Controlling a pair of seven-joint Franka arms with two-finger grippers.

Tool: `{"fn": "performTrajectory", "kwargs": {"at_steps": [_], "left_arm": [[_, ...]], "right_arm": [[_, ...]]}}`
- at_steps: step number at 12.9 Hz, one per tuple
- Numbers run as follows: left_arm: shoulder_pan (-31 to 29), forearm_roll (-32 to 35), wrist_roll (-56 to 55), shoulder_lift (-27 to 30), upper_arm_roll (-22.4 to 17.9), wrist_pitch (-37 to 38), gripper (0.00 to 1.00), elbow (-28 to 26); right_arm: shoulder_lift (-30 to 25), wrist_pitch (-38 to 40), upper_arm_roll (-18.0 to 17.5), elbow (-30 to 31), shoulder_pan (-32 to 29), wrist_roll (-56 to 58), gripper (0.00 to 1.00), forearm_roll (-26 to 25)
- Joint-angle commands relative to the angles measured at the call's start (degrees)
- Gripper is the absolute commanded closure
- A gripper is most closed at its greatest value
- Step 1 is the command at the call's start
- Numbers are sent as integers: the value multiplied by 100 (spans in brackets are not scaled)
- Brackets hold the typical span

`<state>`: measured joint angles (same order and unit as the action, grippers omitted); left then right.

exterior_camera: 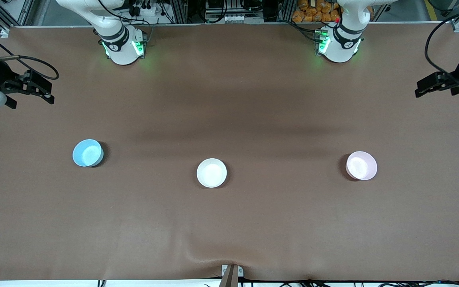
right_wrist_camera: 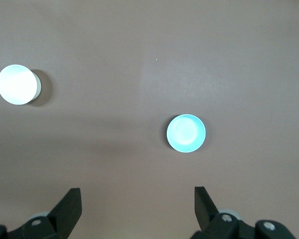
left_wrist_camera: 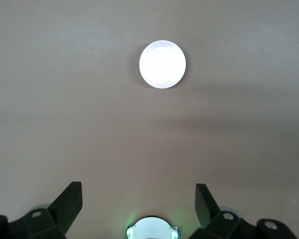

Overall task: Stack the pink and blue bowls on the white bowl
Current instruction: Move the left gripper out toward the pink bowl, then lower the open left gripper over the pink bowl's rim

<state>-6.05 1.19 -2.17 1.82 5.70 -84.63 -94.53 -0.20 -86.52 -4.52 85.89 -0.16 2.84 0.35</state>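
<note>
Bowls are laid out in a row across the brown table [exterior_camera: 229, 223] in the front view, well apart from each other: the blue bowl [exterior_camera: 88, 152] toward the right arm's end, the white bowl [exterior_camera: 211, 172] in the middle and a little nearer the camera, the pink bowl [exterior_camera: 361, 165] toward the left arm's end. Seen from the white bowl, the blue one is placed at about nine o'clock and the pink one at about three o'clock. Nothing is stacked yet, so the opening step, a first pickup, is judged to be in hand. The right gripper [exterior_camera: 34, 88] is held high over its end of the table, the left gripper [exterior_camera: 432, 85] over the other end; both are empty. In the left wrist view, the left gripper [left_wrist_camera: 138, 201] is shown with fingers spread wide and the pink bowl [left_wrist_camera: 162, 64] at twelve o'clock. In the right wrist view, the right gripper [right_wrist_camera: 137, 201] is likewise spread wide, with the blue bowl [right_wrist_camera: 186, 133] near one o'clock and the white bowl [right_wrist_camera: 17, 84] near ten o'clock. A descent onto a bowl's rim is called for next. Open cloth surrounds every bowl, and all are kept well in from the table's edges.
</note>
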Motion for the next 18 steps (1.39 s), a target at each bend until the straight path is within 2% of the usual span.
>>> {"fn": "performTrajectory", "kwargs": {"at_steps": [1,7,12,18], "left_arm": [[-46,-93,147,126,10,-386,0,-468],[-204,-49,147,161,2,-1511,0,-1461],[-239,-31,138,152,2,-2793,0,-2314],[-380,-31,147,20,2,-3525,0,-2649]], "right_arm": [[90,56,-31,-170,-72,85,0,53],[99,56,-31,-170,-81,85,0,53],[99,74,-31,-161,-125,85,0,53],[99,65,-31,-170,-116,85,0,53]]}}
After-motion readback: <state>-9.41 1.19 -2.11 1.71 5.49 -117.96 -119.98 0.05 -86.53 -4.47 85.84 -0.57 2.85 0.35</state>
